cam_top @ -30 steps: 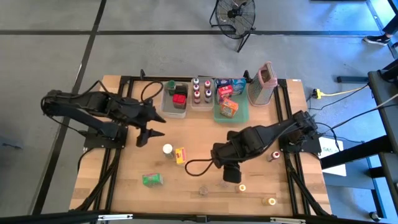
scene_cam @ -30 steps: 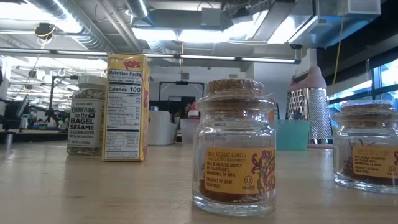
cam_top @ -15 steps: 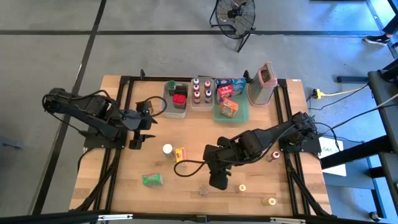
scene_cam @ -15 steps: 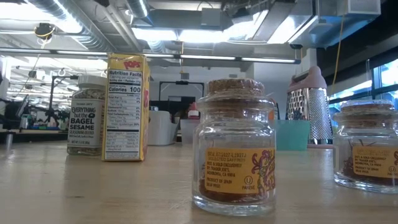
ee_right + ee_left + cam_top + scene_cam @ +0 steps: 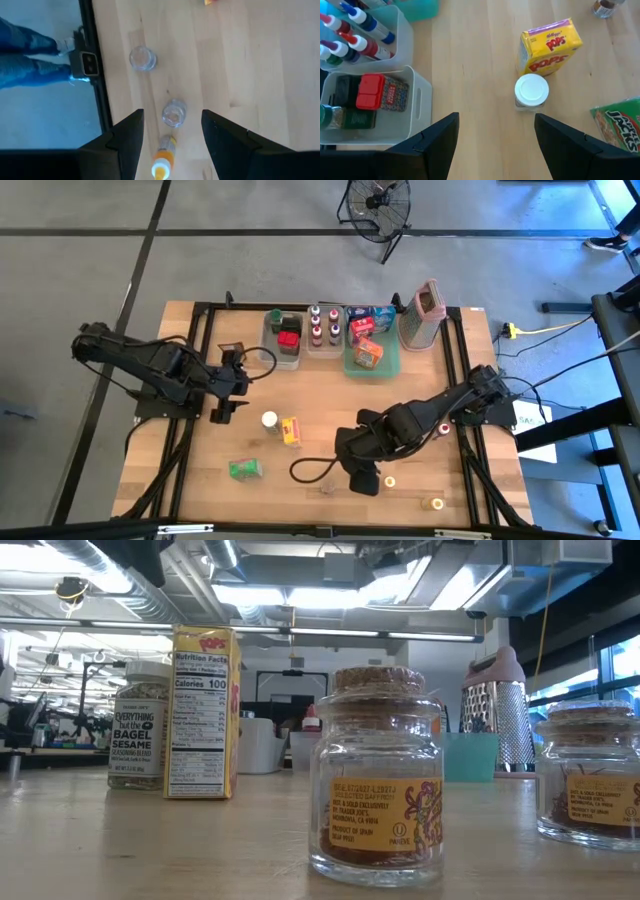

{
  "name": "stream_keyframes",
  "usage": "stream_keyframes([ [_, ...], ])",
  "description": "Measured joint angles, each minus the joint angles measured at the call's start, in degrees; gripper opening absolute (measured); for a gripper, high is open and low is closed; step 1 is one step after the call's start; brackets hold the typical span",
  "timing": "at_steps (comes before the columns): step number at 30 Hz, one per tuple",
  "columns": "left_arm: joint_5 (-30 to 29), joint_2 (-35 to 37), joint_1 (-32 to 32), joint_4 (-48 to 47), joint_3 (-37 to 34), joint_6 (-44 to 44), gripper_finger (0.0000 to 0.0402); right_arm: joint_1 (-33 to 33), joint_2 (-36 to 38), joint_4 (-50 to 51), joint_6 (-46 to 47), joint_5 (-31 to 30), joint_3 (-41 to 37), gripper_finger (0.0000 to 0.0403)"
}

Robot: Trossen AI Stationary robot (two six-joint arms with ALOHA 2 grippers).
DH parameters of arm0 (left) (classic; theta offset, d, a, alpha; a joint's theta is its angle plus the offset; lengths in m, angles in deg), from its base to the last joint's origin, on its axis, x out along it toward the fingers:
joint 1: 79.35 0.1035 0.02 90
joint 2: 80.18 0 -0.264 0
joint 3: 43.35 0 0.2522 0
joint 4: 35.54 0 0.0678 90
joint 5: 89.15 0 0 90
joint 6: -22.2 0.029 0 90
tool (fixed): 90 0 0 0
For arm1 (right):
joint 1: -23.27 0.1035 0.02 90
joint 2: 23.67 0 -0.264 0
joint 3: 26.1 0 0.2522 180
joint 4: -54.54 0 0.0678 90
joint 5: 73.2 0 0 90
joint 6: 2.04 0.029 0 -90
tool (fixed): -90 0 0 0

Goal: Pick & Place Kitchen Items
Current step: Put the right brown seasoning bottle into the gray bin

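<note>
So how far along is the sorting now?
Partly done: the tubs and green tray at the back already hold bottles and boxes. Nothing is in hand; the right tool hangs open over the small jars. The seasoning jar, Pops box and green box remain loose.

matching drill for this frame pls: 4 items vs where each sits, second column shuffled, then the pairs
Items
1. Pops box
2. Apple Jacks box
3. box grater
4. orange box

Places
A. in the green tray
B. far right of the table's back row
C. bare wood, beside the white-capped seasoning jar
D. lying flat near the front-left corner

Pairs: 1-C, 2-D, 3-B, 4-A
</note>
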Motion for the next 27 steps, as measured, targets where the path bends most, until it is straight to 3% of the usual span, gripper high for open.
stream_keyframes([
  [10,2.02,0.04,0.00,0.20,0.00,-0.61,0.0255,0.77,-5.13,1.55,-1.39,7.32,0.00,0.0202],
  [18,3.10,0.04,0.00,0.19,0.00,-1.64,0.0255,1.38,-9.72,6.33,-8.07,4.82,0.00,0.0202],
  [27,3.66,0.04,0.00,0.19,0.00,-2.77,0.0255,1.36,-11.73,4.39,-9.01,2.90,-1.16,0.0202],
])
